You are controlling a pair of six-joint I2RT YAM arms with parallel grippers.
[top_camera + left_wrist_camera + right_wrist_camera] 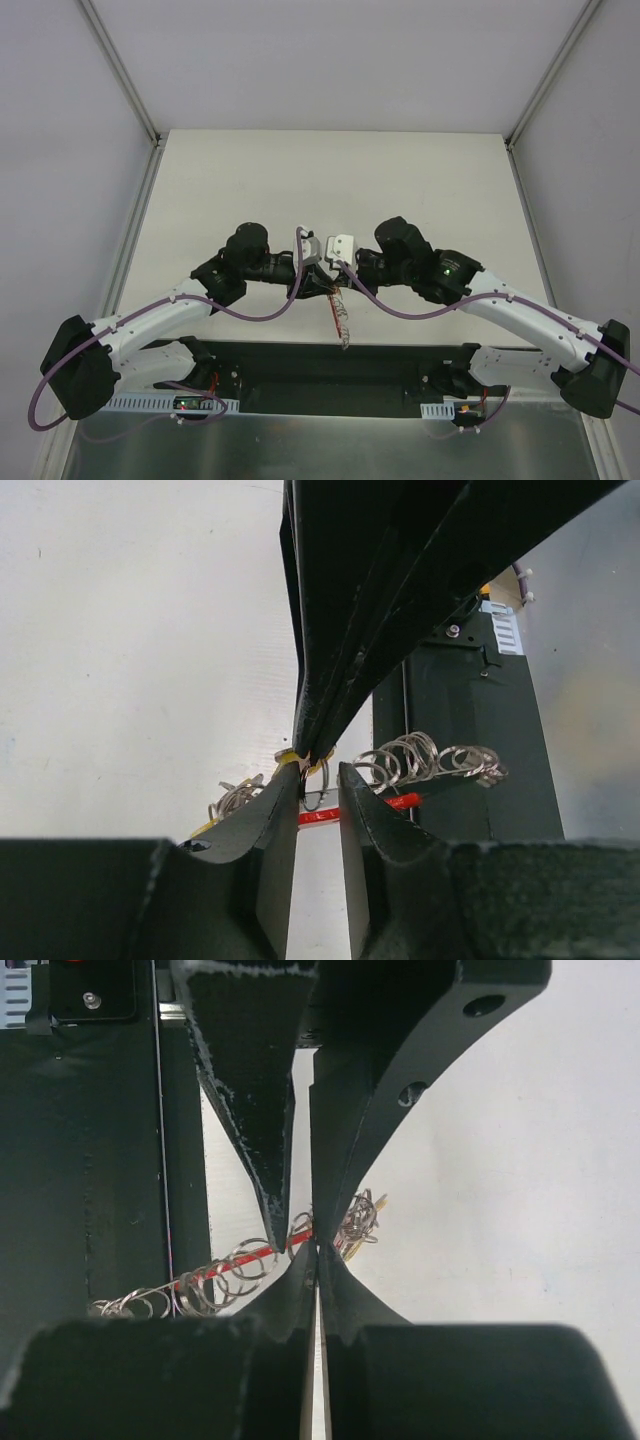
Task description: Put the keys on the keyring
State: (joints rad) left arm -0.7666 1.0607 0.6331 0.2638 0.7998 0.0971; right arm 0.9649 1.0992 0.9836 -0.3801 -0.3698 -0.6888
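The keyring hangs between both grippers above the table: a chain of silver rings and a red band, also in the top view and the right wrist view. My right gripper is shut, and its tips pinch a yellow key head. My left gripper stands with a narrow gap between its fingers, one small ring inside that gap. A bunch of rings and yellow-headed keys hangs beside it, also in the right wrist view.
The white table lies below and behind the grippers. A black base strip runs along the near edge, under the hanging chain. Grey walls and frame posts stand at both sides.
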